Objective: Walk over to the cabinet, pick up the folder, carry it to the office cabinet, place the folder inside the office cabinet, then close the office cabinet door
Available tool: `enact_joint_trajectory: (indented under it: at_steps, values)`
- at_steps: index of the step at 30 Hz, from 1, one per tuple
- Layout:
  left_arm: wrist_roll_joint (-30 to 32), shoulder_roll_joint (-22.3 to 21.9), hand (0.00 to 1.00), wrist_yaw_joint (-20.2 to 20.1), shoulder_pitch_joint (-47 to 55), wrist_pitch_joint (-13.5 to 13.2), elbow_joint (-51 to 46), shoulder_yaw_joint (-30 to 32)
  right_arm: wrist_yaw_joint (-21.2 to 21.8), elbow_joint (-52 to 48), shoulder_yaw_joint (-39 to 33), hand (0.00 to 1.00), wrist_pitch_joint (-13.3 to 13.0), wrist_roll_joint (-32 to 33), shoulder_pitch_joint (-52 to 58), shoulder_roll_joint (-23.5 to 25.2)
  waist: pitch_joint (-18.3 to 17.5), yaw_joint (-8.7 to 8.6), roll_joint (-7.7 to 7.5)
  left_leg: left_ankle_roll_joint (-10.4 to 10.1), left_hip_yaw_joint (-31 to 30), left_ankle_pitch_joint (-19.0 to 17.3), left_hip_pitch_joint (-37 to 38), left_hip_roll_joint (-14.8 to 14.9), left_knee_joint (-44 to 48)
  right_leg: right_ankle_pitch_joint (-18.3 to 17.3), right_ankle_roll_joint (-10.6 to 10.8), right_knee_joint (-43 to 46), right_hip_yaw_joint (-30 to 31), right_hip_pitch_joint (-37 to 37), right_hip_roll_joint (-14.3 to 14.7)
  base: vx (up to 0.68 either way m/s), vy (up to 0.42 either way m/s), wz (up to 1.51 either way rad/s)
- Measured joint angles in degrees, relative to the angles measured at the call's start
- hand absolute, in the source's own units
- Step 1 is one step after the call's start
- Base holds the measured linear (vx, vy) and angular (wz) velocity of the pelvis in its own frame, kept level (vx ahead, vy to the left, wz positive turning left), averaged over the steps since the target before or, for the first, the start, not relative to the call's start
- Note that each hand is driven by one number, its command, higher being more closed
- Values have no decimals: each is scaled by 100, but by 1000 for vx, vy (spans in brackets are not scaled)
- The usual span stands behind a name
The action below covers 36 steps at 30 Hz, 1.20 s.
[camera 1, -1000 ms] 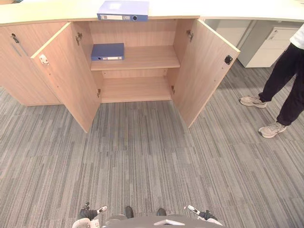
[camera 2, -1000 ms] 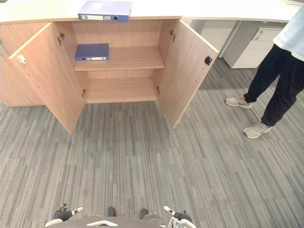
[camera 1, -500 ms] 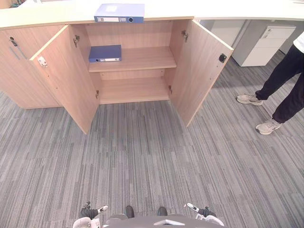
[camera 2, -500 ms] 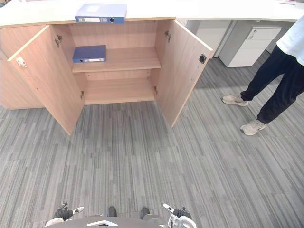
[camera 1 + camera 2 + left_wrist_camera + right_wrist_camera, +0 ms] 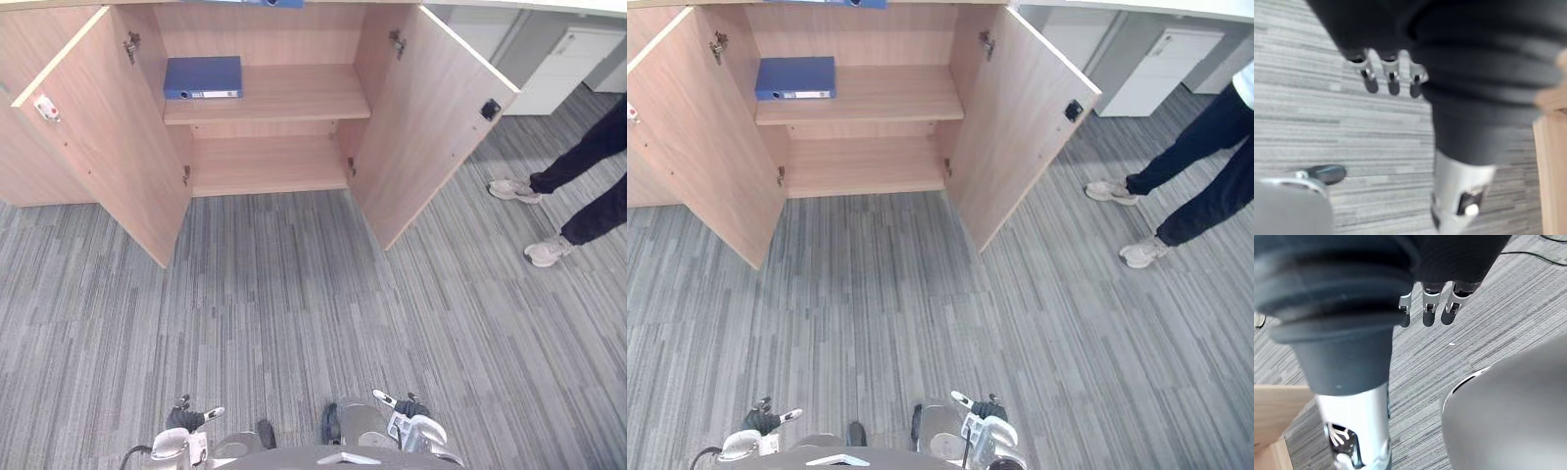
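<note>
Folder [image 5: 203, 77], blue, lies flat on the open cabinet's [image 5: 108, 137] upper shelf [image 5: 294, 95]. Left hand [image 5: 186, 421] and right hand [image 5: 400, 405] hang low, fingers relaxed, holding nothing.

We have drawn closer to the pale wooden cabinet [image 5: 294, 93] with its doors open; its top now meets the view's upper edge, cutting off most of the blue box folder [image 5: 274, 3] on the countertop.
</note>
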Motion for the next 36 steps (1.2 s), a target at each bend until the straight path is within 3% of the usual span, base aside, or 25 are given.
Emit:
enact_joint_trajectory:
  at_steps: [2,4,5,6,7,9,11,13,16,18,21,23,24,25,26,27,28,29,31,33,34,36]
  values:
    - [0,-87,0,-6,-55,0,12,-2,0,-46,24,0,-57,2,-72,-13,60,-94,93,-97,-121,-91,190,265,-80,206,-152,-607,-155,-228,292,323,-77,39]
    - [7,-120,0,-40,-92,-16,15,-15,-2,-160,17,0,-58,0,13,-6,59,-183,24,-334,-275,-239,419,342,-129,1065,-220,-1794,-102,-334,385,403,-127,62]
    - [8,-142,0,-49,-72,-16,19,-12,-3,-191,5,0,-61,3,79,-3,51,-183,-7,-437,-325,-310,491,328,-129,1262,-273,-1947,-54,-321,356,549,-236,64]
    - [9,-193,0,-47,1,-22,24,29,0,-196,-81,0,-62,20,162,-20,51,-190,-55,-593,-368,-417,700,296,-113,1943,-384,-1907,-53,-258,240,461,-215,51]
    - [10,-327,0,-46,6,-35,34,140,4,-200,-177,0,-59,20,146,-78,31,-178,108,-725,-320,-477,690,507,196,1702,-442,-1696,-139,-219,354,628,-325,43]
    - [11,-465,0,-50,-6,-76,-26,345,4,-234,-214,0,-61,35,148,-96,74,-156,205,-791,-145,-508,88,688,1587,1465,-532,-1807,-224,-2,404,433,-239,23]
    - [10,-608,0,-46,20,-74,-205,747,-1,-438,-156,0,-49,62,203,-105,181,-138,337,-896,51,-429,-816,1218,4033,1304,-646,-2083,-247,631,646,452,-235,10]
    - [7,-643,0,-43,18,-74,-407,925,-4,-486,5,0,-49,104,328,-42,208,5,291,-855,337,-458,-1302,1660,5363,1078,-758,-2172,-233,1160,775,379,-191,-21]
    - [12,-619,0,-48,-21,-99,-615,922,-6,-640,38,0,-33,125,428,69,192,148,142,-767,803,-563,-2007,1895,5331,901,-764,-2486,-68,1769,778,428,-150,-27]
    - [11,-632,0,-48,-62,-105,-618,929,-10,-639,-74,0,-23,133,434,115,210,232,113,-785,1108,-603,-2288,1816,4412,857,-684,-2703,86,2105,684,411,13,-37]
    - [66,-600,0,-45,-107,-110,-602,894,-15,-615,-214,0,-25,153,441,149,206,247,37,-840,1047,-371,-2474,1306,2743,711,-443,-2890,209,2464,384,337,122,-19]
    - [60,-594,0,-45,-106,-120,-515,781,-33,-413,-226,0,-28,166,415,88,162,281,107,-751,610,429,-2449,913,1422,513,-174,-3048,372,2705,268,345,226,-38]
    - [56,-588,0,-46,-119,-135,-478,782,-37,-356,-226,0,-16,167,416,101,144,303,82,-630,497,675,-2429,858,1491,431,-115,-3042,430,2751,217,445,353,-51]
    - [58,-529,0,-54,-132,-143,-430,783,-41,-252,-228,0,-6,163,429,141,6,331,-47,-423,517,813,-2433,686,1663,254,31,-2939,583,2769,14,498,343,-51]
    - [74,-413,0,-52,-134,-137,-390,735,-35,-132,-222,0,26,136,421,221,-99,313,-236,-349,661,529,-2428,560,1818,126,119,-2597,708,2627,-157,515,332,-48]
    - [76,-376,0,-52,-137,-135,-365,683,-33,-128,-234,0,36,99,418,239,-121,313,-267,-327,715,398,-2384,537,1857,113,137,-2280,764,2487,-219,434,255,-48]
    - [80,-363,0,-51,-140,-131,-312,667,-31,-139,-273,0,33,86,410,239,-121,328,-270,-284,834,270,-2183,521,1861,121,146,-1405,897,2142,-275,410,272,-48]
    - [80,-333,0,-48,-147,-108,-249,631,-32,-145,-302,0,31,68,375,240,-117,319,-281,-180,933,140,-1888,455,1821,202,315,-208,988,1694,-377,407,262,-40]
    - [81,-238,0,-40,-140,-66,-128,436,-27,-144,-306,0,32,13,301,235,-92,225,-246,-112,958,-45,-1422,330,1643,85,500,1227,985,1144,-442,361,184,-5]
    - [76,-211,0,-38,-131,-56,-46,328,-3,-152,-168,0,25,-11,243,185,-85,152,-230,-96,954,-66,-921,264,1285,-183,223,1714,761,728,-396,383,118,16]
    - [72,-220,0,-35,-103,-55,-39,332,0,-165,-91,0,20,-14,210,143,-71,139,-195,-101,952,-62,-639,283,1075,-286,37,1549,527,476,-298,377,69,12]
    - [51,-234,0,-26,-82,-55,1,342,2,-186,-37,0,18,-9,171,115,-61,96,-154,-118,945,-52,-353,347,814,-352,-109,884,318,91,-97,378,-2,9]
